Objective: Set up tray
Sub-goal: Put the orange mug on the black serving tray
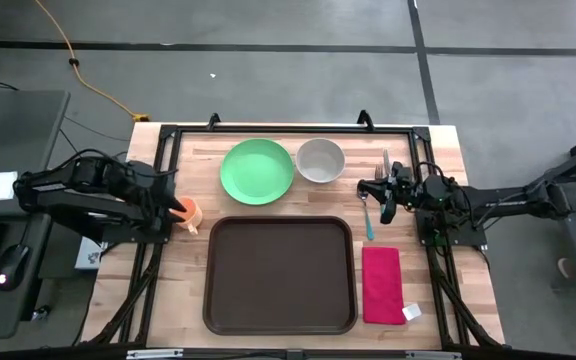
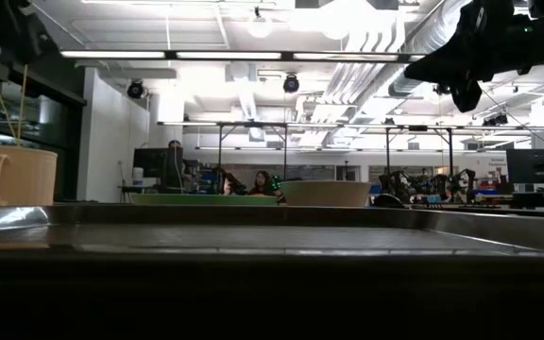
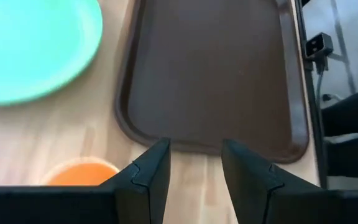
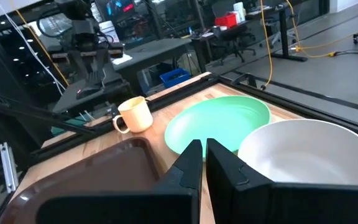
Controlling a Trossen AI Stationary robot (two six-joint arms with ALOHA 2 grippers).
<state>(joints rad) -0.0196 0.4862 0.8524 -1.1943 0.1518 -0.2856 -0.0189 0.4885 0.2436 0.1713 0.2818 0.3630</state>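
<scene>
A large dark brown rectangular plastic tray (image 1: 279, 275) with rounded corners and a raised rim lies flat and bare on the light wooden tabletop (image 1: 193, 270), at the middle of its near half. The left hand (image 1: 175, 207) hovers just off the tray's far-left corner, its two dark fingers (image 3: 149, 177) spread apart with nothing between them; from the left wrist camera they frame the tray's rim across a strip of bare wood. Right beside that hand stands a pale orange ceramic mug (image 1: 189, 211), apart from the tray. The right hand (image 1: 385, 197) hangs over the tabletop off the tray's far-right corner, its fingers (image 4: 188, 163) pressed together and gripping nothing. Below it lies a teal-handled spoon (image 1: 368, 220), and a fork (image 1: 385, 162) rests nearby toward the far edge. Beyond the tray, a round light green plate (image 1: 257, 171) and a round white bowl (image 1: 320, 160) sit side by side, both clear of the rim. A folded red cloth napkin (image 1: 382, 284) lies just to the tray's right, with a small white tag (image 1: 410, 312) at its near corner. Seen from tabletop height, the tray's rim (image 2: 272, 215) fills the foreground, with the mug, plate and bowl rising behind it.
</scene>
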